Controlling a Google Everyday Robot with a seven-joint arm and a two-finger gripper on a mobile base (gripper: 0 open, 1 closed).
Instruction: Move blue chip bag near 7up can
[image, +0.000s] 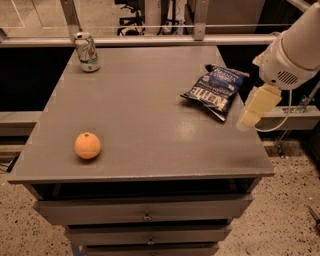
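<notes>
Where the grey counter (150, 135) ends on its right side, the robot's tool (251, 115) hangs just past the edge. It is a pale yellowish piece pointing down and to the left, below the rounded white arm (292, 55). It is near the blue chip bag (214, 91) but not touching it, and I cannot tell whether it is open or closed. The bag lies flat on the far right part of the counter, its white lettering facing up and one corner close to the right edge. The 7up can (87, 52) stands upright at the far left corner, well apart from the bag, with most of the counter's width between them. An orange (88, 145) sits on the near left part. Below the top, drawers (145, 214) with small handles face me.
</notes>
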